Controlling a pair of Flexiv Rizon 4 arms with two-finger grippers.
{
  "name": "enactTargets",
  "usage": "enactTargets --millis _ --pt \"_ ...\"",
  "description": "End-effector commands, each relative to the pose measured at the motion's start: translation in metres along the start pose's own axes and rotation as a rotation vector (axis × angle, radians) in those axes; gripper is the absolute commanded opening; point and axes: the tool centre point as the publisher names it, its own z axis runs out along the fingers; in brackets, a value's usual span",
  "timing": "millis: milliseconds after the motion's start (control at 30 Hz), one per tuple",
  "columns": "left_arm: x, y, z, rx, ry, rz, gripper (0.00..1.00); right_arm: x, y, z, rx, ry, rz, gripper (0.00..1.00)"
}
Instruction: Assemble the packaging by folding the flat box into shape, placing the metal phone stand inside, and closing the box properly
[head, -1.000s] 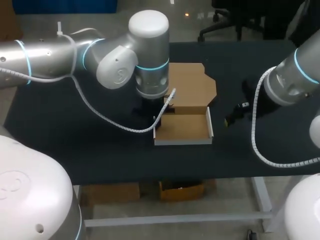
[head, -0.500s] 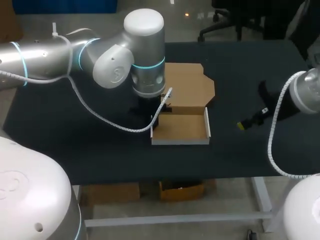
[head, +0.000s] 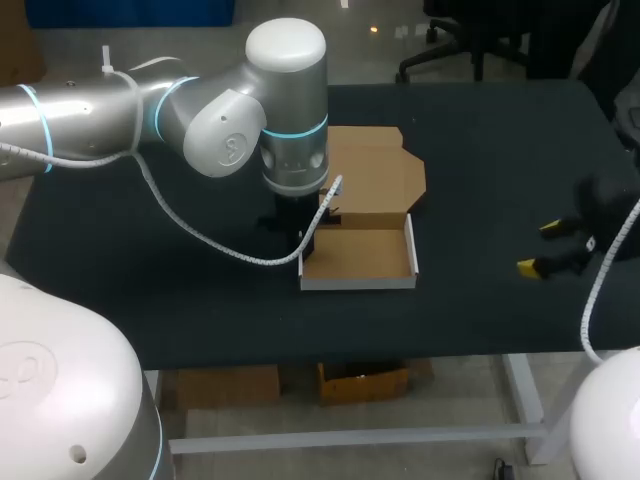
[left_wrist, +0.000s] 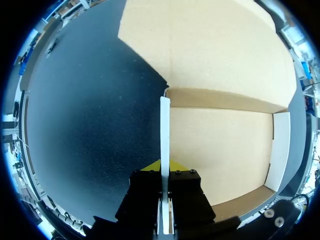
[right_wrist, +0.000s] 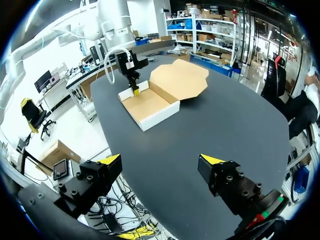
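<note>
The dark surface (head: 480, 150) is carrying the whole job. Your left arm (head: 230, 120) is reaching in from 9 o'clock to its middle, where the box (head: 365, 255) is sitting. The lid (head: 375, 180) is lying open and flat at 12 o'clock of the tray (head: 360, 260), whose walls are standing up.

The left end effector (left_wrist: 164, 167) is pinching the tray's side wall (left_wrist: 165, 130) at the tray's 9 o'clock, one yellow tip on each face. The right end effector (right_wrist: 161, 160) is hanging with its fingers spread wide and holding nothing, well apart from the box at 3 o'clock. The metal phone stand is not showing in any view.

You are likely dealing with thin, light card: stiff across a panel, soft at every crease, and quick to slide on the surface. Consider gripping on wall edges or the lid's free edge, near a fold, and squeezing gently. A hard pinch would probably be denting the wall.
</note>
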Motion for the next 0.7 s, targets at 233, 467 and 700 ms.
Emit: enactTargets --millis 233,467,700 --pt "0.0 0.001 -0.002 0.005 -0.023 -0.002 0.0 0.005 -0.003 -0.026 -0.001 0.195 -0.064 1.0" --pt "-0.002 0.0 -0.001 0.0 -0.033 -0.005 0.0 0.013 -0.004 -0.036 0.009 0.239 -0.131 1.0" --pt "-0.002 0.001 0.0 -0.002 -0.036 -0.006 0.0 0.024 -0.005 -0.043 0.063 0.182 -0.23 1.0"
